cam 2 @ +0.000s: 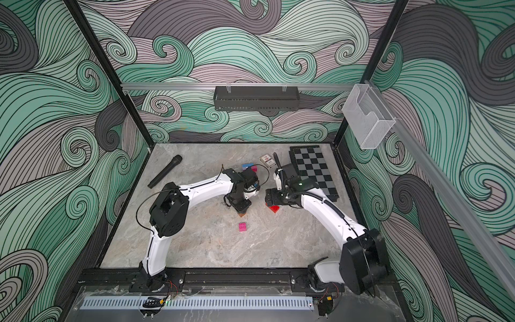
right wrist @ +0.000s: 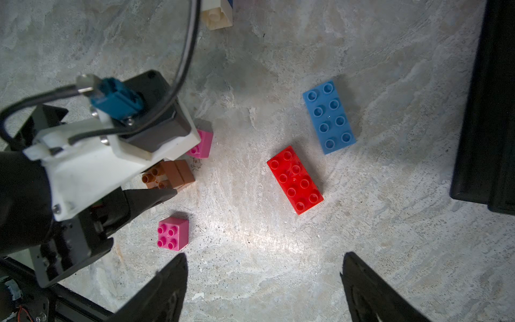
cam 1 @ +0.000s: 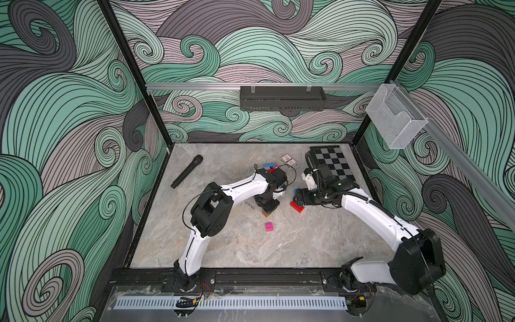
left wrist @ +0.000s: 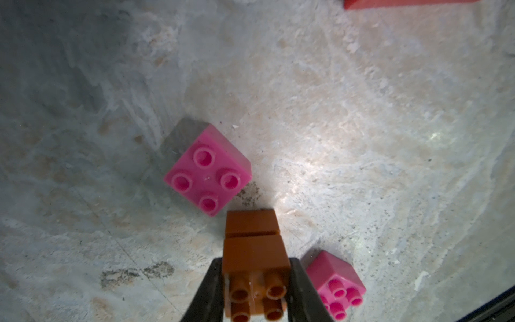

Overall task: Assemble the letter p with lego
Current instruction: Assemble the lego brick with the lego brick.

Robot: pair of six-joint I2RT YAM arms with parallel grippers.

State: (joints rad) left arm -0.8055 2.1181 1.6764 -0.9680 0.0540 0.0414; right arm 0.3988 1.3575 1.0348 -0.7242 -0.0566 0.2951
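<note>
The jaws of the left gripper (left wrist: pixel 256 263) were clamped on the orange bricks (left wrist: pixel 252 239), two square pieces pressed together into a short brownish-orange column. The four hollow studs of the near piece faced the wrist camera between the black fingers (left wrist: pixel 210 291). The column pointed down at the grey marbled table (cam 1: pixel 250 245), near its middle; whether its far end touched the surface could not be told from these views. The jaws of the right gripper (right wrist: pixel 264 278) stood wide apart with nothing but bare table between them. A pink brick (left wrist: pixel 207 178), square with four ringed studs upward, lay flat just beyond the orange column, apart from it. A second pink brick (left wrist: pixel 334 281) of the same form sat just beside one left finger. In the right wrist view a red brick (right wrist: pixel 294 179), oblong with eight studs in two rows, lay flat ahead of the open jaws. A blue brick (right wrist: pixel 328 117) of the same shape lay near it, the two apart and roughly parallel. A white brick (right wrist: pixel 217 14) showed only partly at the frame's edge, lying on its side.
</note>
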